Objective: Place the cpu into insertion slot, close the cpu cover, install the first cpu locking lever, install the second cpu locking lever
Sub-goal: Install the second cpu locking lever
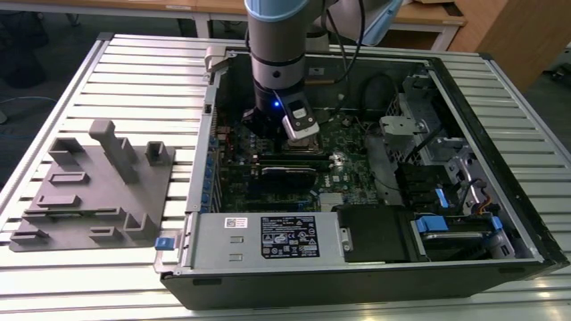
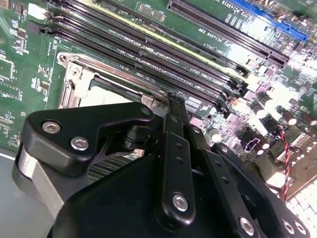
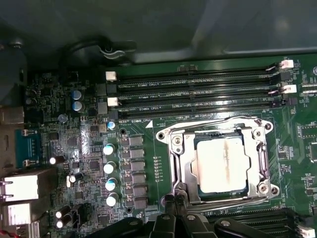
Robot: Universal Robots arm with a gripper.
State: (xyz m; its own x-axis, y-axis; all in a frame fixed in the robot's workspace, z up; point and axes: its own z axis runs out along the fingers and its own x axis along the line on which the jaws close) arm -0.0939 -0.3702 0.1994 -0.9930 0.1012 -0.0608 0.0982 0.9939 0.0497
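Note:
The cpu (image 3: 223,163), a pale square chip, lies flat in the insertion slot (image 3: 174,140) on the green board. The silvery cpu cover (image 3: 182,166) is down over it and frames its edges. My gripper (image 3: 176,204) is shut, its black fingers (image 2: 173,101) pressed together with nothing visibly between them. The tips sit at one corner of the socket, just above the metal rim (image 2: 74,82). In the exterior view the arm reaches straight down into the open computer case, with the gripper (image 1: 267,134) beside the socket (image 1: 303,146).
Long black memory slots (image 3: 198,94) run alongside the socket, and capacitors (image 3: 110,168) stand on its other side. The case walls (image 1: 200,167), a power supply (image 1: 267,237) and a drive cage (image 1: 446,194) hem the arm in. A grey fixture (image 1: 89,187) sits on the exterior view's left.

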